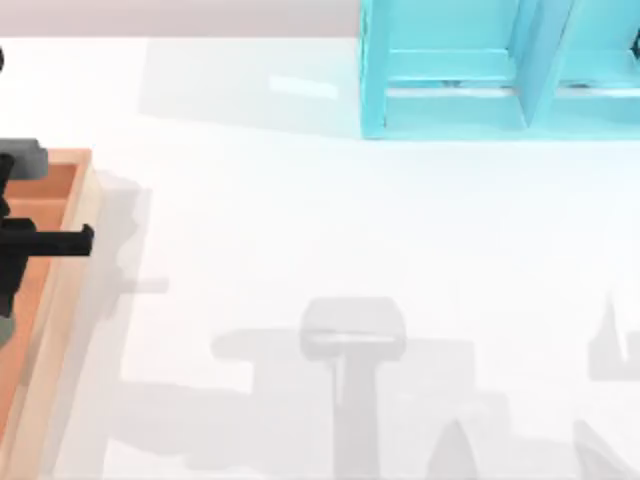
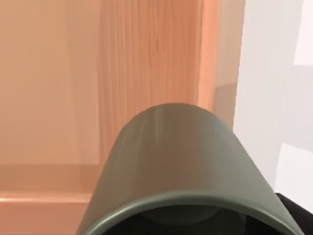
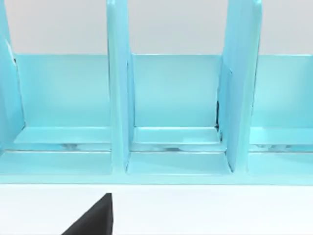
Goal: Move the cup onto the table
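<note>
The olive-green cup (image 2: pixel 181 166) looms close in the left wrist view, rim nearest the camera, over the orange-brown wooden tray (image 2: pixel 146 58). From above, a sliver of the cup (image 1: pixel 3 330) shows at the far left edge, just below the black crossbar of my left gripper (image 1: pixel 8 295), which is shut on the cup over the tray (image 1: pixel 62 250). The white table (image 1: pixel 350 230) spreads to the right of the tray. My right arm is parked facing the shelf; a black part of my right gripper (image 3: pixel 95 220) shows in its wrist view.
A turquoise shelf unit (image 1: pixel 500 70) with upright dividers (image 3: pixel 120 107) stands at the table's back right. The tray's raised rim (image 1: pixel 85 210) separates the cup from the tabletop. Arm shadows fall across the front of the table.
</note>
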Controlling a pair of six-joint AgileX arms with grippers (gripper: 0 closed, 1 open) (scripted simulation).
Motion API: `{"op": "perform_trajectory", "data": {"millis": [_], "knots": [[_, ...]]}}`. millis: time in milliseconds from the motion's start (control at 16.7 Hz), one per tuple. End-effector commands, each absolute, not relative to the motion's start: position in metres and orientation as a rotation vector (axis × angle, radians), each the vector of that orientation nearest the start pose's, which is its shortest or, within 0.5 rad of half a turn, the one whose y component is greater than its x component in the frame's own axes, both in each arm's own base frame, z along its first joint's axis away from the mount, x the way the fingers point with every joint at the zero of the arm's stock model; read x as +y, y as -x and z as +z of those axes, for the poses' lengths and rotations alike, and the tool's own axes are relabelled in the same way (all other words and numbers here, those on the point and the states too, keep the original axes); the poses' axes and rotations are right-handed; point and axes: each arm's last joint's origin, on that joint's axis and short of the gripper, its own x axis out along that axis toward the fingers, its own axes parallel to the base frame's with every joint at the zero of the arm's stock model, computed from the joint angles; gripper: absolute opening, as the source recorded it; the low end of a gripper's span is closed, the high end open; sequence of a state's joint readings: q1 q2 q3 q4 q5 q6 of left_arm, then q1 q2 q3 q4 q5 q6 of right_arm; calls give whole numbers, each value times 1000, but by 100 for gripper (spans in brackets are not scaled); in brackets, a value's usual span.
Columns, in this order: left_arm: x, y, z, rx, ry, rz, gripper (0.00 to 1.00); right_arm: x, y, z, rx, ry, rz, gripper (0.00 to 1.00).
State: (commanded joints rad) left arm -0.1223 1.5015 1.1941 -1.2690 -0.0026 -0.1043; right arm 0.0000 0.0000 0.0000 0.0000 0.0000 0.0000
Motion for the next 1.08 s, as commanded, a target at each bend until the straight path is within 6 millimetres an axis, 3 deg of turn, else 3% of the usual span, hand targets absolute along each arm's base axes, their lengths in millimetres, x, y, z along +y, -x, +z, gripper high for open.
{"op": "perform_trajectory", "data": {"millis": [180,360,720,900,1080], "knots": [[-41,-270,250,1595,-24,-12,0,-1,-106,160,0,0,0,100],[-71,-297,255,1621,-38,-12,0,-1,-106,160,0,0,0,100],[-176,-357,267,1603,-38,-15,0,-1,-106,160,0,0,0,100],[-232,-366,264,1582,-25,-20,0,-1,-106,160,0,0,0,100],[-277,-363,255,1568,-18,-20,0,-1,-106,160,0,0,0,100]]}}
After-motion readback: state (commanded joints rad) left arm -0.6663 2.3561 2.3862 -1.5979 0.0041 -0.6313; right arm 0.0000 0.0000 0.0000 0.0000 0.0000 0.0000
